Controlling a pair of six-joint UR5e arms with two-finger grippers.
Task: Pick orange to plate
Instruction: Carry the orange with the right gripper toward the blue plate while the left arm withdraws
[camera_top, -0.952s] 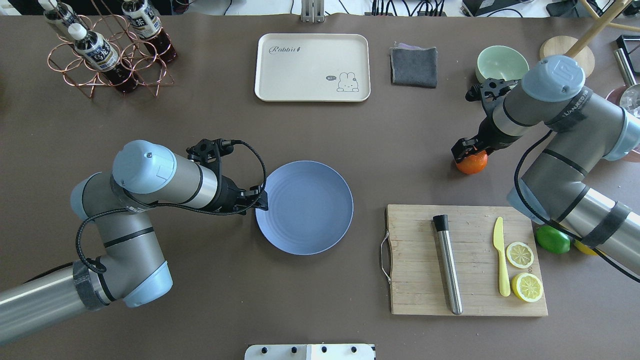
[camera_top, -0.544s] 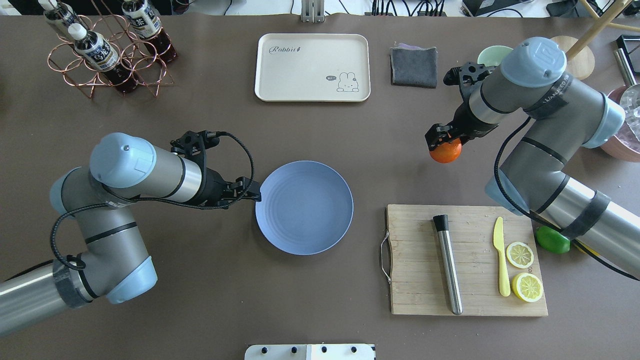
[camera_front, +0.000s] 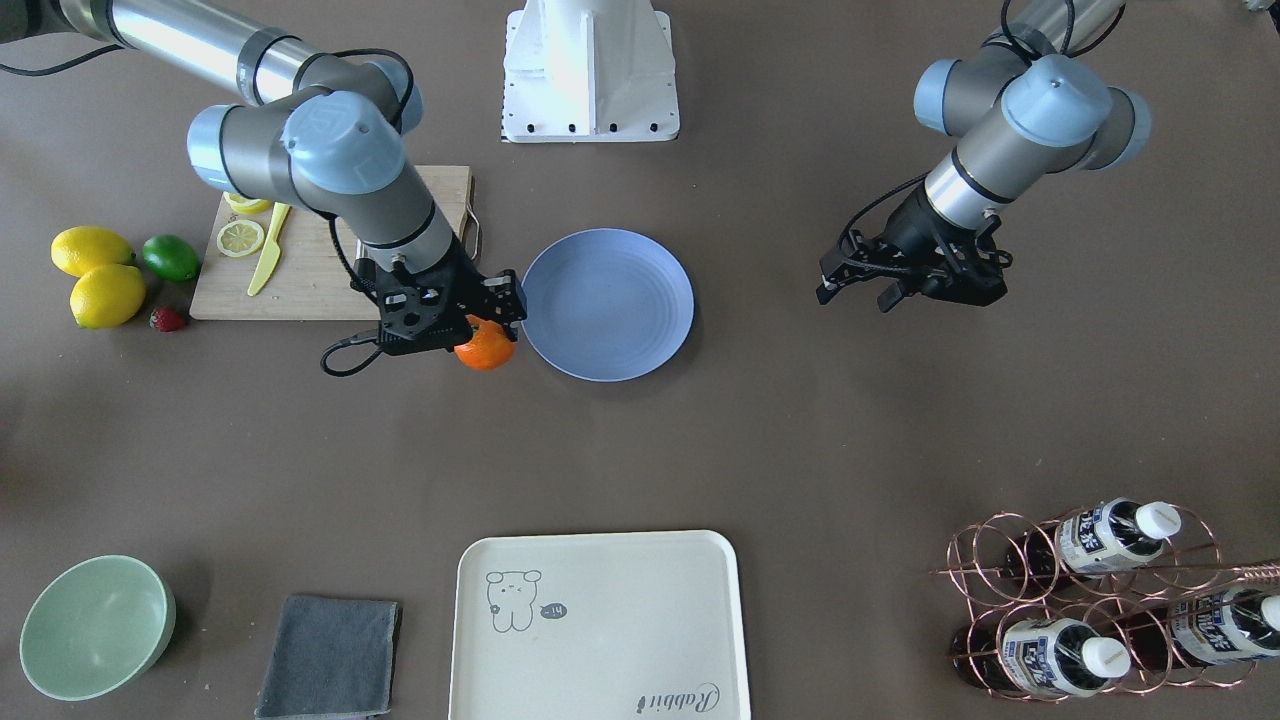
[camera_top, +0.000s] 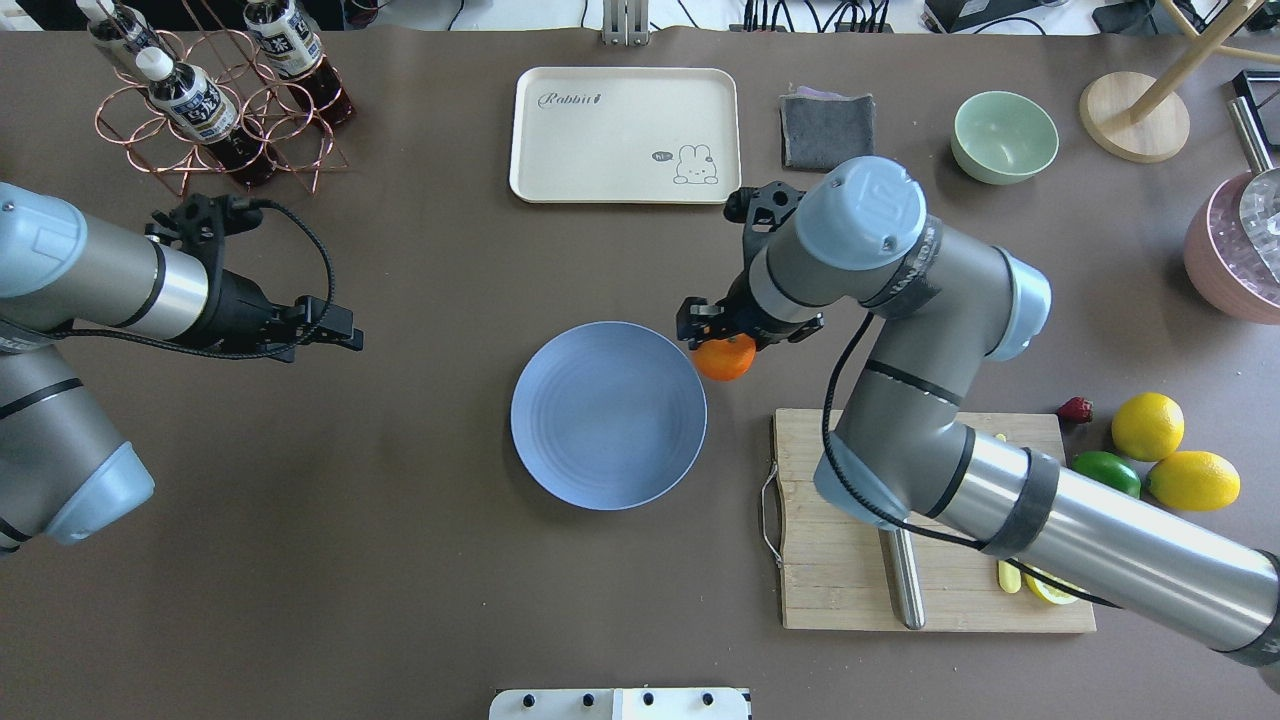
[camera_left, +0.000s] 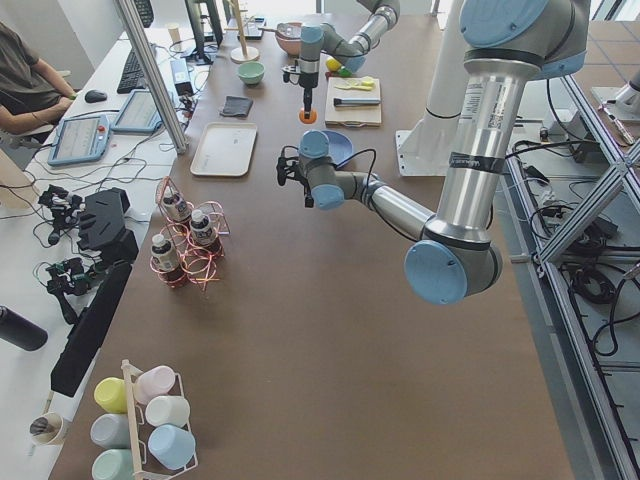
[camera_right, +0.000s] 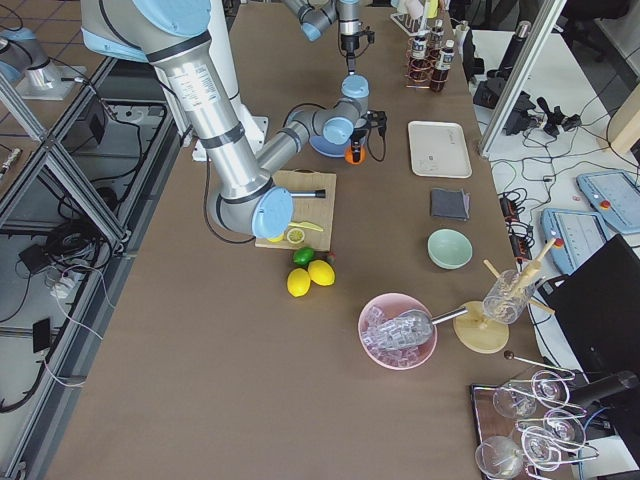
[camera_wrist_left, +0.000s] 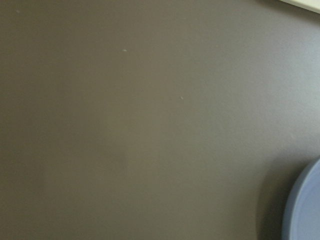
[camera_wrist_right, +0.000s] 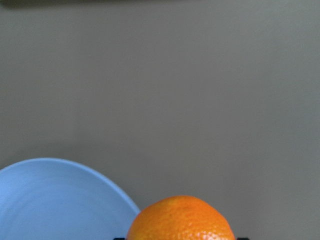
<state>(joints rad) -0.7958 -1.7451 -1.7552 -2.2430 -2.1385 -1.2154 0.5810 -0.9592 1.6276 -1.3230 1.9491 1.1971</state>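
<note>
- Holding the orange (camera_top: 726, 357) in the closed right fingers (camera_top: 690, 322), just beside the plate (camera_top: 600, 440) rim, not over it.
- If released here, likely to miss, hit the tabletop (camera_top: 400, 560) and roll away.
- No trouble from the spread, empty left fingers (camera_top: 345, 330), well apart.

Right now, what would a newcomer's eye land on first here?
The bright orange, gripped in the right arm's jaws, hangs just beside the rim of the blue plate. Farther to the robot's right, two yellow lemons and a green lime sit beyond the cutting board.
</note>
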